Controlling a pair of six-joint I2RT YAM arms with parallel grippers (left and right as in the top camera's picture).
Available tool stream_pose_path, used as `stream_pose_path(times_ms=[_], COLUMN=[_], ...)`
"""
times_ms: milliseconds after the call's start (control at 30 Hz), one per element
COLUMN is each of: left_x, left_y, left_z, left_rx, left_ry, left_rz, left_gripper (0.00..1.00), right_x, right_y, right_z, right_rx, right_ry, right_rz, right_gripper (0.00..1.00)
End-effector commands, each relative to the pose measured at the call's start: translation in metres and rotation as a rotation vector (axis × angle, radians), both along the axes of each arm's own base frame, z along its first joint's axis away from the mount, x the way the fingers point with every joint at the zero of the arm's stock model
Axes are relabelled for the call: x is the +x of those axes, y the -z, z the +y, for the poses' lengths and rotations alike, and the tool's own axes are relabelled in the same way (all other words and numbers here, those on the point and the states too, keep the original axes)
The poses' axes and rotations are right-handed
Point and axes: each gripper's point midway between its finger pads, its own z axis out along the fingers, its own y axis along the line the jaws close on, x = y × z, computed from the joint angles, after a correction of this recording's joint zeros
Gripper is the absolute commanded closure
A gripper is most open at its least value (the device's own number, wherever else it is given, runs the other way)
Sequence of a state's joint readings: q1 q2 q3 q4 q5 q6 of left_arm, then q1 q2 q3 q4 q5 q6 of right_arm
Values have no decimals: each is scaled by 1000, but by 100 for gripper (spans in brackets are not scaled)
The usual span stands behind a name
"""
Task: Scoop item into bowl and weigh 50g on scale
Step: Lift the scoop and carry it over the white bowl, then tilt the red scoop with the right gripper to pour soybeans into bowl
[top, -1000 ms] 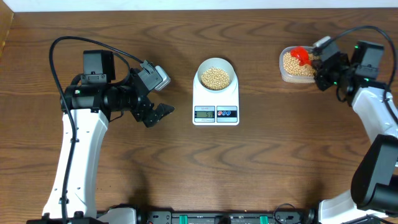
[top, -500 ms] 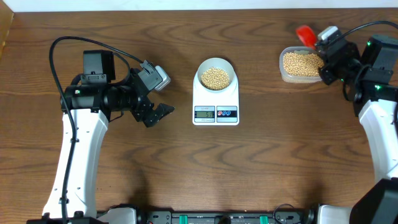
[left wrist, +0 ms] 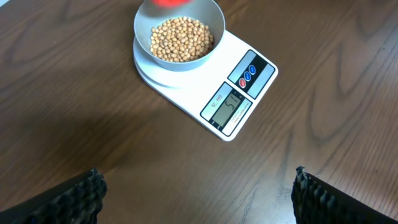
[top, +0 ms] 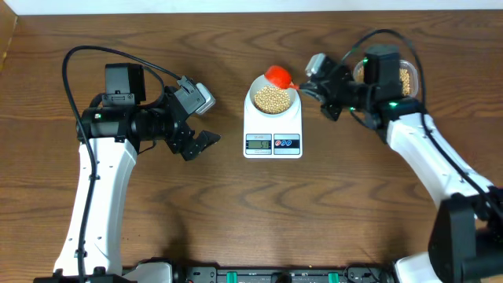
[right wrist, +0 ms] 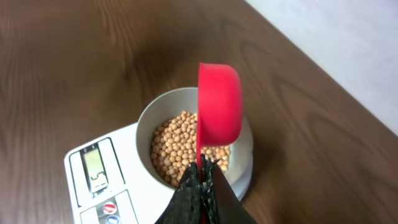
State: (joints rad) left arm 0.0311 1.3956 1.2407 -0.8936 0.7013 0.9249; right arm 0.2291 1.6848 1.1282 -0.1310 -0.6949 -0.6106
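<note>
Right gripper (right wrist: 200, 182) pinched tight on the handle of 1 red scoop (right wrist: 219, 102), turned on edge over 1 pale bowl (top: 254, 90) of soybeans (top: 273, 98), resting on 1 white digital scale (top: 259, 126). Left gripper (left wrist: 199, 200) spread wide, touching nothing, left of the scale. 1 clear container (top: 407, 79) of beans behind the right arm.

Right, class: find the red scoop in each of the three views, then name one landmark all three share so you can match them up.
Overhead: red scoop over the bowl's far rim, just above centre.
Left wrist: only a blurred red sliver at the top edge, above the bowl.
Right wrist: centre of frame, tipped on its side, handle in the right pincer.
Shared landmark: the bowl on the scale.
</note>
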Motion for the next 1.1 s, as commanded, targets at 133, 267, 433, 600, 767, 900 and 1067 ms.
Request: stream_pose_path(times_ms=[133, 267, 433, 600, 767, 900, 1067], left_x=[1, 1, 1, 1, 1, 1, 1], left_y=[-10, -10, -10, -10, -10, -10, -10], left_z=[-1, -1, -1, -1, -1, -1, -1], left_rx=[-1, -2, -1, -1, -2, -1, -1], left_ry=[16, 16, 16, 16, 16, 16, 16], left_rz=[-35, -35, -35, -35, -35, -35, -35], left_gripper=[2, 2, 2, 2, 2, 2, 2], right_x=[8, 9, 8, 6, 4, 3, 3], right_y=[32, 33, 34, 37, 39, 41, 41], right_z=[16, 16, 15, 15, 14, 14, 14], right_rx=[-140, -159, -161, -166, -169, -173, -174], right_ry=[-3, -4, -5, -6, -8, -9, -11], right_rz=[-59, -75, -69, -52, -42, -34, -36], right_gripper=[99, 99, 99, 99, 99, 99, 99])
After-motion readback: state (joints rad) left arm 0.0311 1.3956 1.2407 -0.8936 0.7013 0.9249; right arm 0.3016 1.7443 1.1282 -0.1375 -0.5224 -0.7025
